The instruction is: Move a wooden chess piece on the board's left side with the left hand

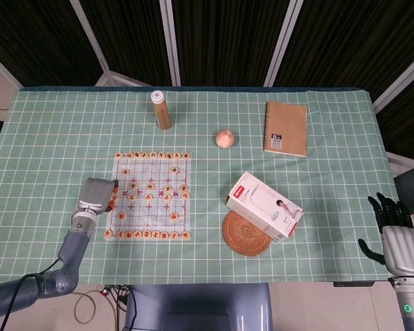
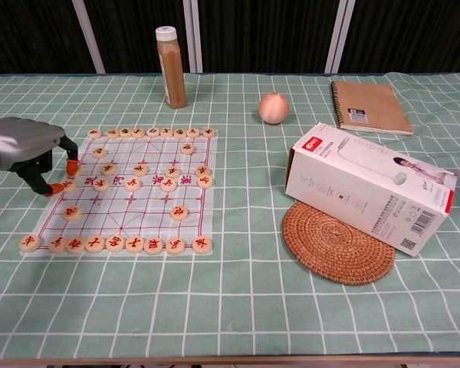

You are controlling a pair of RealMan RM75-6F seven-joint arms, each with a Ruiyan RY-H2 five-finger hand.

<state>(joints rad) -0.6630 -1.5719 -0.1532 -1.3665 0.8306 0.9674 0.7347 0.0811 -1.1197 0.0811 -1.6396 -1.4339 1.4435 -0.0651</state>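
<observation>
The chess board [image 2: 153, 201] lies left of centre on the green checked cloth, with round wooden pieces in rows; it shows too in the head view as the board [image 1: 159, 207]. My left hand [image 2: 27, 146] hovers low at the board's left edge, fingers pointing down and apart. Its orange fingertips [image 2: 72, 165] flank a wooden piece [image 2: 67, 185] in the leftmost column; I cannot tell whether they touch it. From the head camera the left hand [image 1: 96, 194] covers that edge. My right hand [image 1: 399, 243] rests off the table's near right corner, fingers spread, holding nothing.
A brown bottle [image 2: 171, 67] stands behind the board. A peach-coloured ball [image 2: 274, 107] and a spiral notebook [image 2: 372, 107] lie at the back right. A white box [image 2: 368, 186] rests partly on a woven coaster [image 2: 337, 244] to the right.
</observation>
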